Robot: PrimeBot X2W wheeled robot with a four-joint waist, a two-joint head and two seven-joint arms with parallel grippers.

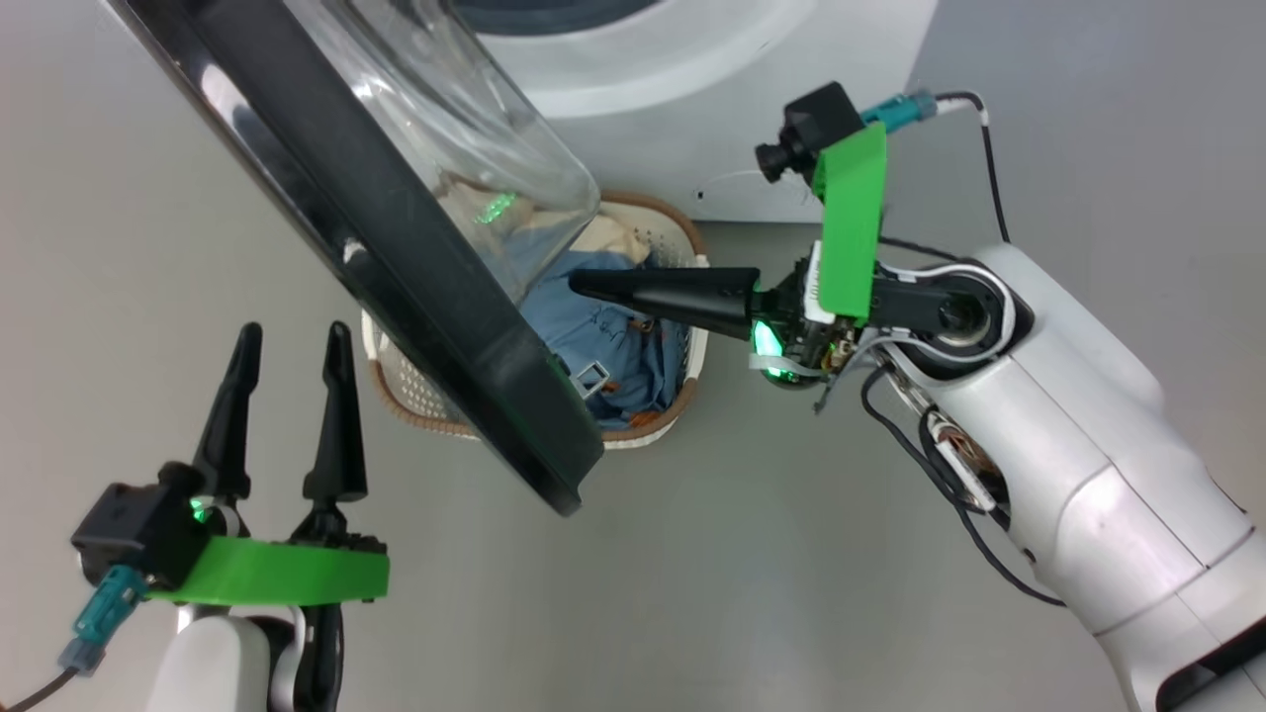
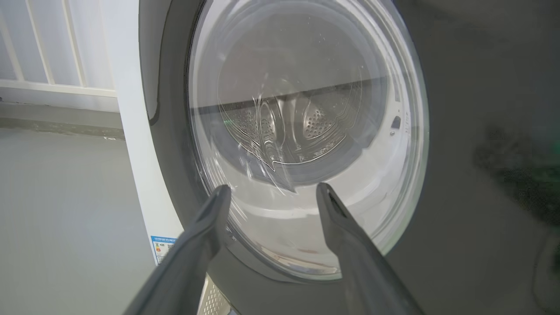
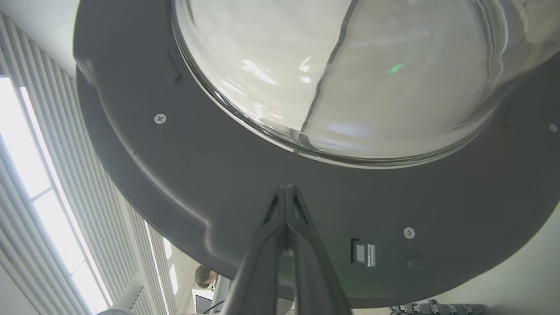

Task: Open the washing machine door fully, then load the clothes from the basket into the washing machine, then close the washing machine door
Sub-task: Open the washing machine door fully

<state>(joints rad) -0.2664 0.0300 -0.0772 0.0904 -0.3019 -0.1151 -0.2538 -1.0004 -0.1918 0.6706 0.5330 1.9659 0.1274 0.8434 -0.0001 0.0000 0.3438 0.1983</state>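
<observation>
My right gripper (image 1: 584, 285), pressed together, was close to the door (image 1: 425, 307); my left gripper (image 1: 293, 336) stood spread. The tip could skid on the smooth ring, leaving the door half-open.

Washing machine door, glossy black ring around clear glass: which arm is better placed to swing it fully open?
Right, probably. The shut right gripper points at the grey inner face of the washing machine door, ready to push outward; the open left gripper faces its outer side.

The door (image 1: 465, 366) hides half the basket (image 1: 678, 242).
</observation>
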